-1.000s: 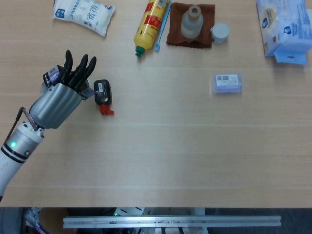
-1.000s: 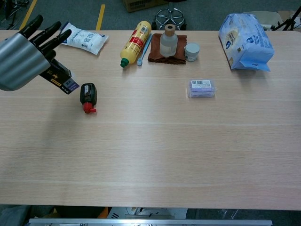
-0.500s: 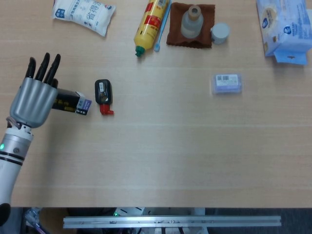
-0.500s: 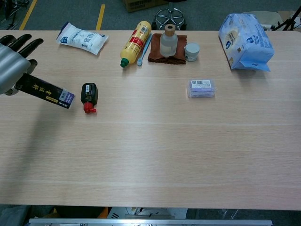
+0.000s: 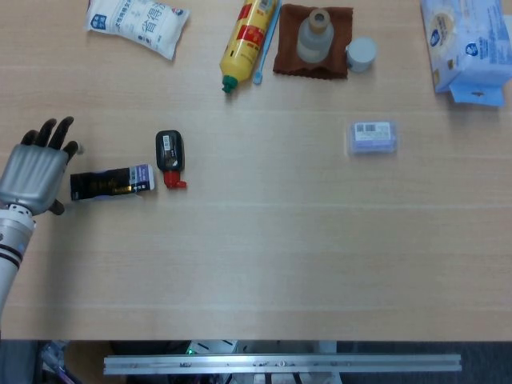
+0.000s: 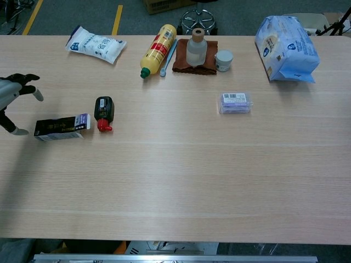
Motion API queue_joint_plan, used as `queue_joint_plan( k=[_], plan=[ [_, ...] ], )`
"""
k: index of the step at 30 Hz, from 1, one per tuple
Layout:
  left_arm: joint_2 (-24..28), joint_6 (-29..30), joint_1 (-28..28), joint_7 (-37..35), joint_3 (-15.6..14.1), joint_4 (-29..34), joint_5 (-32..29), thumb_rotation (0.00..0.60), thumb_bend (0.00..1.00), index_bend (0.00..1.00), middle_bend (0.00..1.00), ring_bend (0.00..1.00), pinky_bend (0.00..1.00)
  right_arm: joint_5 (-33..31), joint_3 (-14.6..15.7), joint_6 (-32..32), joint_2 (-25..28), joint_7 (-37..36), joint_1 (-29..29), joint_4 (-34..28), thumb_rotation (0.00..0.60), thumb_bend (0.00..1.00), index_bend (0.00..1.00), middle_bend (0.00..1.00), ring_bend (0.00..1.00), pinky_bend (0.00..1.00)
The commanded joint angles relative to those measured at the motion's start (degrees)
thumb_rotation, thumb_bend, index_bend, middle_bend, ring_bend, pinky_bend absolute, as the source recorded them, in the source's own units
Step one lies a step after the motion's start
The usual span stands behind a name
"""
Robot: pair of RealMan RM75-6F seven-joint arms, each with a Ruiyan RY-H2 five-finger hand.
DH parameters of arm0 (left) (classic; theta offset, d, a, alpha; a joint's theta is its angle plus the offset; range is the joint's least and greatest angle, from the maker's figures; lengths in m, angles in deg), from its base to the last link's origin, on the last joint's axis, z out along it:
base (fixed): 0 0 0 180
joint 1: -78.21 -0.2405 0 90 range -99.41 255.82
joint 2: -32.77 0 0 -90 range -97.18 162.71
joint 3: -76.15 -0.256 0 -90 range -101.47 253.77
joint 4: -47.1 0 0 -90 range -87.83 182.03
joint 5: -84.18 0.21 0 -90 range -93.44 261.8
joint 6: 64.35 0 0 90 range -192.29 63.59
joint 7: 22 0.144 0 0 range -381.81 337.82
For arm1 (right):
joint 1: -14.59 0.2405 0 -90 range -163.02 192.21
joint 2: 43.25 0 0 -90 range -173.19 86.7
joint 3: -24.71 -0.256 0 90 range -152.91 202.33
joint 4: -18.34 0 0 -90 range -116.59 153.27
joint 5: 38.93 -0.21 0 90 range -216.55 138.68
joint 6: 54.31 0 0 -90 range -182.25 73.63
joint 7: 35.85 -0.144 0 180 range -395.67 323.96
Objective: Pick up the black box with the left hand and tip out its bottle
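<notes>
The black box point(image 5: 110, 182) lies flat on the table at the left, its pale open end toward the right; the chest view shows the box point(image 6: 61, 126) too. A small black bottle with a red cap point(image 5: 170, 157) lies just right of it, cap toward me, also seen as the bottle point(image 6: 102, 112) in the chest view. My left hand point(image 5: 34, 170) hovers at the box's left end with fingers spread, holding nothing; the chest view catches that hand point(image 6: 12, 98) at the frame's left edge. My right hand is not visible.
At the back stand a white packet point(image 5: 138, 24), a yellow bottle point(image 5: 249, 36), a blue toothbrush, a brown cloth with a clear bottle point(image 5: 315, 36) and a small grey jar point(image 5: 362, 54). A purple case point(image 5: 373, 137) lies mid-right, a blue tissue pack point(image 5: 468, 44) at the far right.
My left hand carried the box down and leftward, set it flat on the table and let go. It has pulled away to the left. The bottle has stayed in place.
</notes>
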Motion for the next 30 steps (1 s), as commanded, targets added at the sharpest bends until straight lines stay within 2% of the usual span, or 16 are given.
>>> queue_joint_plan(
  k=[1,5,7,10,13,18,23,30],
  plan=[
    [1.4,-0.4,-0.51,-5.48,-0.29,-0.37,1.47,0.6,0.03,0.15,0.0,0.0,0.15,0.17,0.04,0.36,0.15,-0.06,-0.2,-0.19,0.6,0.21,0.1,0.1,0.03,0.16],
    [1.77,7.03,-3.57,-12.95,-0.55,-1.34,8.8,0.6,0.03,0.16,0.0,0.0,0.15,1.07,0.53,1.68,0.62,0.32,-1.03,-1.18,0.6,0.21,0.1,0.1,0.03,0.16],
    [0.96,14.6,-6.35,-16.22,-0.63,-2.82,13.29,0.6,0.03,0.21,0.01,0.01,0.17,1.73,1.09,2.62,0.92,1.12,-1.77,-1.97,0.6,0.21,0.1,0.1,0.03,0.16],
    [-0.14,24.09,-10.17,-18.3,-1.53,-5.51,18.37,0.6,0.03,0.31,0.08,0.07,0.22,2.75,2.38,3.58,1.55,3.27,-3.0,-3.69,0.6,0.21,0.1,0.1,0.03,0.16],
    [-0.45,30.5,-13.58,-18.29,-2.44,-6.74,20.48,0.6,0.03,0.33,0.12,0.11,0.23,4.04,3.99,4.43,2.11,6.69,-4.33,-5.96,0.6,0.21,0.1,0.11,0.03,0.16],
    [-1.47,39.16,-18.66,-19.98,-3.48,-9.73,22.86,0.6,0.03,0.34,0.13,0.11,0.23,6.36,6.29,6.8,2.33,11.86,-6.87,-9.79,0.6,0.21,0.11,0.12,0.03,0.16],
    [-2.91,44.85,-21.9,-23.06,-3.29,-12.41,24.0,0.6,0.03,0.36,0.13,0.11,0.23,7.27,6.74,8.12,2.18,13.05,-8.01,-11.4,0.6,0.21,0.13,0.13,0.03,0.16],
    [-3.45,44.54,-22.54,-22.85,-3.1,-13.62,24.31,0.6,0.03,0.36,0.13,0.11,0.23,6.01,6.27,5.95,1.44,11.98,-7.31,-10.64,0.6,0.21,0.13,0.13,0.03,0.16]
  ],
)
